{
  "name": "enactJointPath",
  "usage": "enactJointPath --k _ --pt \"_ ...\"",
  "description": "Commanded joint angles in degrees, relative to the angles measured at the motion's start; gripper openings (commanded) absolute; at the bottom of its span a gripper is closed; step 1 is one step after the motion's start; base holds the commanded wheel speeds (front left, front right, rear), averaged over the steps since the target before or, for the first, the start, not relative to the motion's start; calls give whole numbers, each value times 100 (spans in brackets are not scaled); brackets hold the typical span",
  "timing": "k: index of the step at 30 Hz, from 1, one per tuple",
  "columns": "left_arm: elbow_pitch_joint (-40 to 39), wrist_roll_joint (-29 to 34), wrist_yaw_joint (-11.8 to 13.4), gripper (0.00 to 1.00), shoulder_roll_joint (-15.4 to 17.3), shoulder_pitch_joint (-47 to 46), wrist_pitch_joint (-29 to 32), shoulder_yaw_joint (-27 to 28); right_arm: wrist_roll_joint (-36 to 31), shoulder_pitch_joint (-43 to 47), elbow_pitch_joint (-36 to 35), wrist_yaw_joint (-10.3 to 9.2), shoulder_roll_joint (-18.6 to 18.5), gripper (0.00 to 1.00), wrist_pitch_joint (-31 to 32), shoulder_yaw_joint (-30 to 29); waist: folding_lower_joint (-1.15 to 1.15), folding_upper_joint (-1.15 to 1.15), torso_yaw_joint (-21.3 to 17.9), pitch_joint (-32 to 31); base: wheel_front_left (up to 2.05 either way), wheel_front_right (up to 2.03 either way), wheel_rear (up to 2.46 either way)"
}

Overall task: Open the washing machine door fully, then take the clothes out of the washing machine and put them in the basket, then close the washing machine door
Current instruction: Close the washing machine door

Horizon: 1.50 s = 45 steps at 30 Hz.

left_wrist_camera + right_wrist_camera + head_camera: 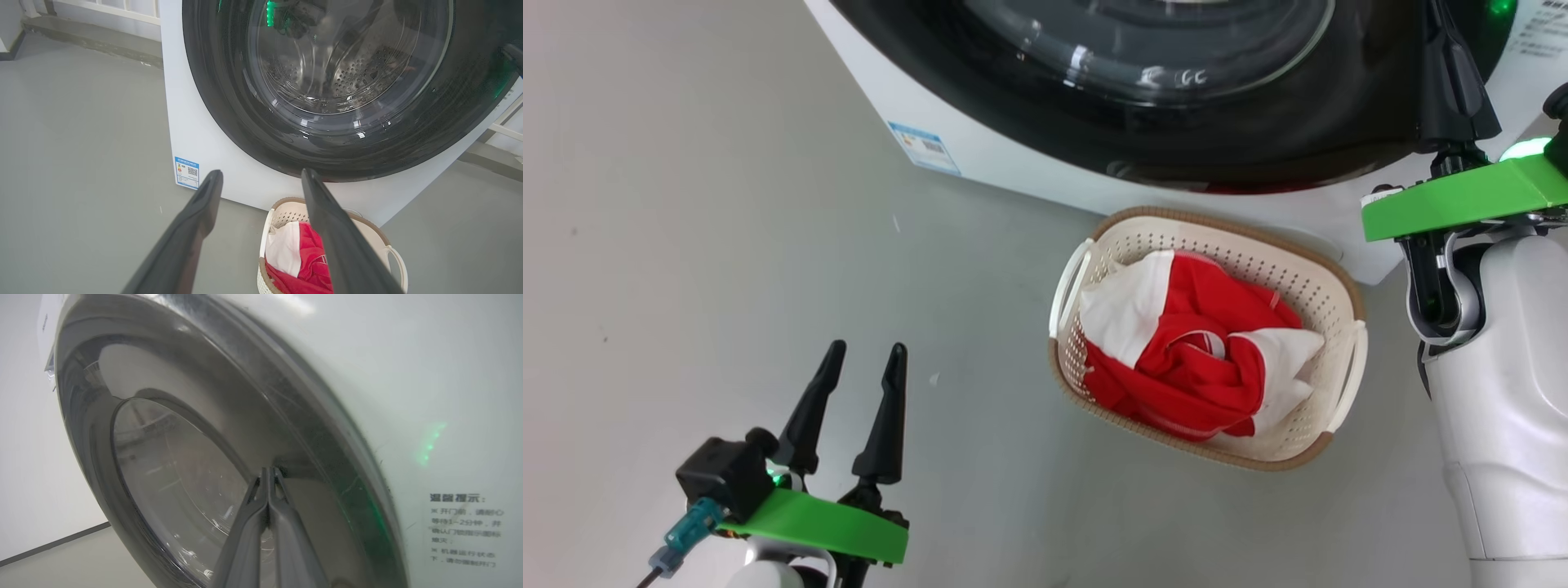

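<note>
Washing machine door (1258, 122) looks closed flush w/ washing machine (1013, 163). R end effector (269, 471) fingers pressed together, tips against door's black rim, right side. L end effector (866, 349) spread, empty, above floor (727, 245) left of basket (1217, 220). Clothes (1201, 343) in basket, which sits on floor just in front of machine

Camera setup, three views.
Head view looked steeply down at basket (1262, 260) and door (1241, 131); left wrist faced both from farther back, low; right wrist sat close against door's right rim.
</note>
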Motion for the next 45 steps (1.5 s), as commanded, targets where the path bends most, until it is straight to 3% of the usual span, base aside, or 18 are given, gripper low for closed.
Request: enactJointPath --k 1,13,15,17,18,19,30,45 --pt "-87 6 -31 100 167 10 -46 186 34 20 -152 -52 23 0 -32 120 0 0 -78 -176 0 0 0" --pt "26 49 -31 100 424 380 -46 233 268 1516 -481 -52 23 0 -32 622 0 0 -437 -930 0 0 0" --pt "41 62 -31 100 495 441 -46 235 290 1769 -550 -52 23 26 -32 646 0 0 -525 -1032 0 0 0" --pt "68 69 -31 100 566 497 -46 237 314 1998 -610 -52 23 45 -32 689 0 0 -616 -1125 0 0 0" --pt "78 71 -31 100 597 522 -46 247 326 2106 -639 -52 23 68 -32 698 0 0 -662 -1167 0 0 0" --pt "85 73 -31 100 628 544 -46 257 336 2213 -659 -52 23 100 -32 704 0 0 -707 -1206 0 0 0" --pt "114 47 -31 100 854 727 -46 325 304 3238 -946 -52 23 100 -32 602 0 0 -1048 -1511 0 0 0" --pt "4 117 -31 100 903 1133 -46 564 409 4443 -1279 -52 23 100 -32 361 0 0 -1495 -1802 0 0 0"
